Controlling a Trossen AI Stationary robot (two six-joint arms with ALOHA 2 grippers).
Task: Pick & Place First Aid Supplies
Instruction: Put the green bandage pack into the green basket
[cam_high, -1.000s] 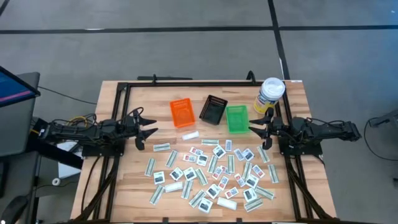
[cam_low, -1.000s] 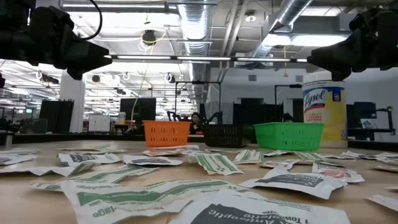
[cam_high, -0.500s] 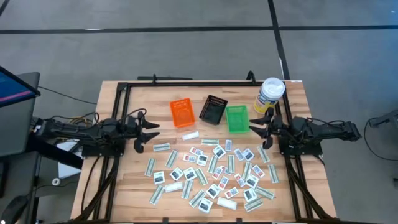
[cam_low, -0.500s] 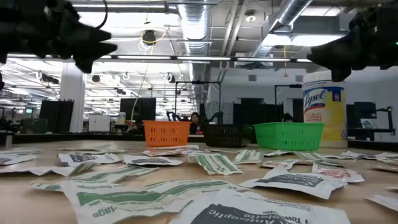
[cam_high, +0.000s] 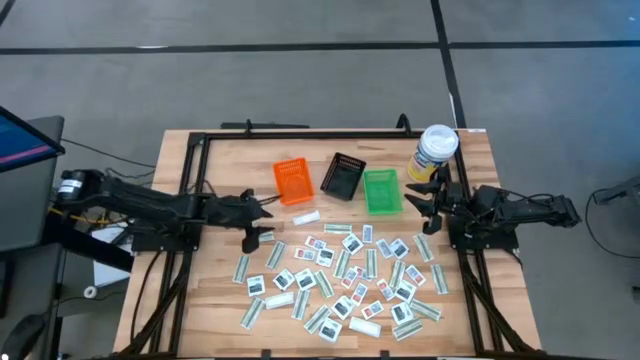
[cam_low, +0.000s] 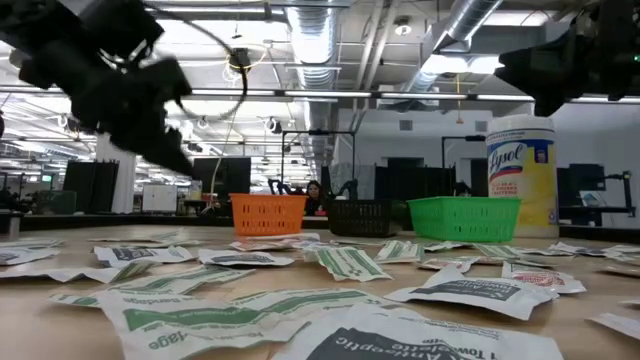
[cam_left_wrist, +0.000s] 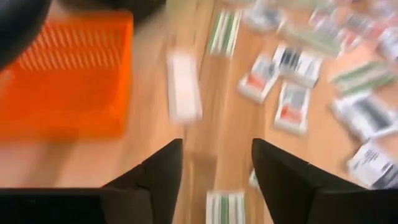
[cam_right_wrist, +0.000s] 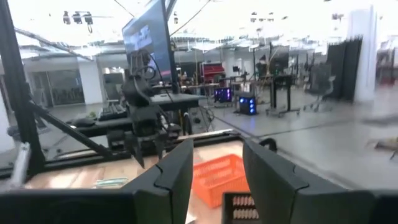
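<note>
Now left pincer half open, empty, above packets.

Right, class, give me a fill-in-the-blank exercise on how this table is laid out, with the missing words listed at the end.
1. Of the three small bins, the black bin stands between the orange bin and the ____ one.
2. The yellow Lysol canister stands upright with a ____ lid.
3. The left gripper hangs with open fingers nearest the ____ bin.
4. The first aid packets lie scattered on the ____ table.

Missing words: green; white; orange; wooden
</note>
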